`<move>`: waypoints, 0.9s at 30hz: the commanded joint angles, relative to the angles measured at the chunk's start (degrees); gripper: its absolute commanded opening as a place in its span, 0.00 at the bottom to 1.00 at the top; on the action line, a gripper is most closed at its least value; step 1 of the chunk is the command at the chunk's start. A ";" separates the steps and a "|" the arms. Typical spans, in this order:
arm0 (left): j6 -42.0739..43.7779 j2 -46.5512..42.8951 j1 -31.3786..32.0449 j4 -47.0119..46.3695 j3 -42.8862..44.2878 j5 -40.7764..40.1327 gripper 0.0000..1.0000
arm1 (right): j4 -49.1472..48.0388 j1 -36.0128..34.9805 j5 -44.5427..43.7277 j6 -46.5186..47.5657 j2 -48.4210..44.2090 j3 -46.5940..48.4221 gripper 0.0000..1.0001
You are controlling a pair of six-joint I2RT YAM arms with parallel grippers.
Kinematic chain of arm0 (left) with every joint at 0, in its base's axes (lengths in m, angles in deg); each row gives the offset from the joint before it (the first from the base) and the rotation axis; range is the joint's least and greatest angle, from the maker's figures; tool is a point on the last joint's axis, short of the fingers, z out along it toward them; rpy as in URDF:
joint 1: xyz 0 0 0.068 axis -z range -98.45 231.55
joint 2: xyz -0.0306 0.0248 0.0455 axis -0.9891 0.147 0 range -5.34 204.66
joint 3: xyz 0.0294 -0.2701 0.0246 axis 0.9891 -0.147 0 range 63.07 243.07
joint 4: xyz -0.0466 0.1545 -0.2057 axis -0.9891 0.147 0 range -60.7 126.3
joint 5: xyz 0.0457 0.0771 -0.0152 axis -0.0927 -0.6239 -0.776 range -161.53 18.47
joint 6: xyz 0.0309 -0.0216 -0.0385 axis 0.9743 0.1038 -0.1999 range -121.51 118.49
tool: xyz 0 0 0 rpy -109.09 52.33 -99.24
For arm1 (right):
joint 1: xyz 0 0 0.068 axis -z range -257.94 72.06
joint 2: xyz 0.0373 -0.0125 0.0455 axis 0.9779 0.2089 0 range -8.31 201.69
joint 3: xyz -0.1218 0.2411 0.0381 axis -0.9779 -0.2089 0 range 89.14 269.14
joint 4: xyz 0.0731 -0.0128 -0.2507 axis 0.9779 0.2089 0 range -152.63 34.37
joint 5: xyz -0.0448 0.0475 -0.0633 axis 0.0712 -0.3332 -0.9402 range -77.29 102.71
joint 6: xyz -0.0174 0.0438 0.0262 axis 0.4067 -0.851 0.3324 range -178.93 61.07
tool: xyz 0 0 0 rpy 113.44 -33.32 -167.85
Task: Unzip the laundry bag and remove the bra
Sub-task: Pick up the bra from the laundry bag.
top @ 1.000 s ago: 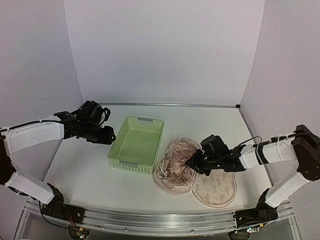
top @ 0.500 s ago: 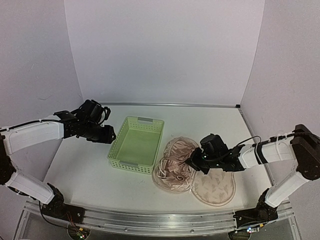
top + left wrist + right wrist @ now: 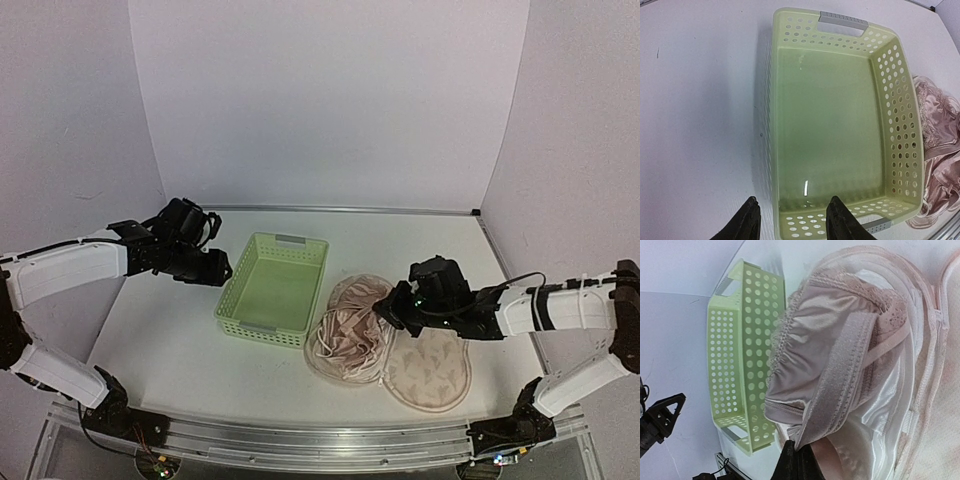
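Laundry bag point(image 3: 430, 372) unzipped and spread flat on the table point(image 3: 160, 340), at 4 o'clock from the light green basket point(image 3: 272, 290); patterned half toward 5 o'clock, other half just beside the basket's near right corner. Bra point(image 3: 350, 335), pink satin with lace trim, bunched on the bag's 10 o'clock half, partly inside it. Right gripper point(image 3: 385, 318) low over the bag's middle, fingers pressed together, clamped on the bra's elastic band, band drawn up from the heap to the fingertips in the wrist view. Left gripper point(image 3: 215, 270) at 9 o'clock of the basket, raised above the table, jaws apart, nothing between them
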 commanded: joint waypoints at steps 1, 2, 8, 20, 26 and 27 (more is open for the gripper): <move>-0.13 -2.03 0.20 -0.49 3.00 1.03 0.45 | -1.73 0.14 -2.41 1.58 -3.01 0.29 0.00; -0.19 -2.21 0.27 -0.49 2.96 1.20 0.45 | -1.77 0.13 -2.47 1.59 -2.92 0.32 0.00; -0.43 -2.91 0.20 -0.49 2.27 1.28 0.45 | -1.81 0.10 -2.62 0.96 -0.73 -0.28 0.00; -0.72 -2.54 0.25 -0.44 1.99 1.44 0.45 | -2.07 0.09 -0.34 -0.17 2.79 -0.89 0.33; -0.81 -2.26 0.28 -0.49 2.04 1.71 0.45 | -2.16 0.08 0.79 -0.60 3.66 -1.09 0.52; -0.85 -2.32 0.22 -0.49 2.06 1.72 0.45 | -2.16 0.14 1.19 -0.73 4.03 -0.93 0.54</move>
